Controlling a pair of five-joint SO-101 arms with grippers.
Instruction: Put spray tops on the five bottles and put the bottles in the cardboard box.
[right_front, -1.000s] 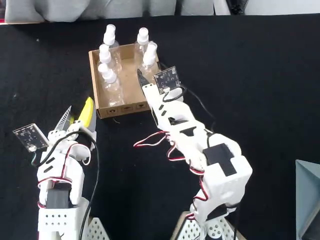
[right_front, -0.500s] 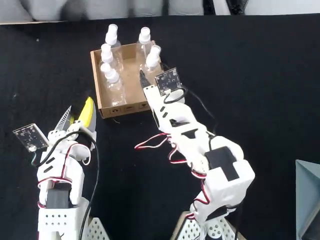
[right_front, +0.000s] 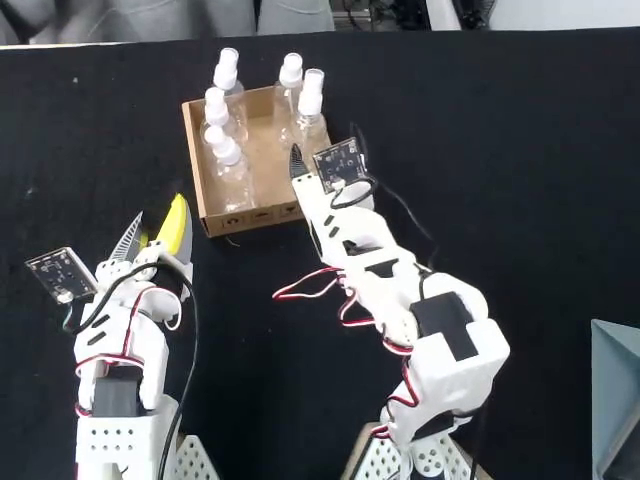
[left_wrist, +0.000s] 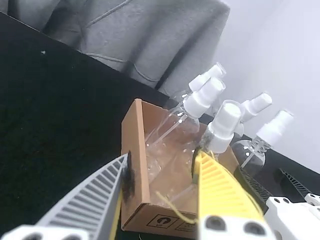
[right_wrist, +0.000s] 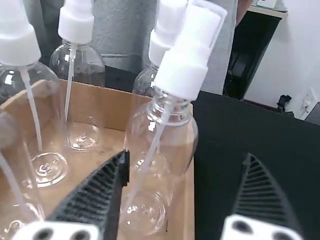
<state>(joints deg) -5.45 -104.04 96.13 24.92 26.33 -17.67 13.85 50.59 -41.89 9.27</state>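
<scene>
My left gripper (right_front: 157, 222) hung near the box's (right_front: 193, 165) front left corner, arm folded back, jaws parted and holding nothing. My right gripper (right_wrist: 185, 157), arm stretched out, gaped wide at its right wall. Five capped bottles (right_front: 230, 165) stood upright in it.

Bottles (right_front: 232, 170) clear; spray tops (right_front: 313, 85) white. Cardboard box (right_front: 245, 215), just ahead of right gripper (right_wrist: 185, 155): plain brown. That gripper black, ribbed. Left gripper (left_wrist: 162, 157) yellow and grey, ribbed. Table (right_front: 520, 130) black.

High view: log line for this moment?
left gripper: open, short of cardboard box | right gripper: open astride bottle at box edge | spray tops: on all five
</scene>
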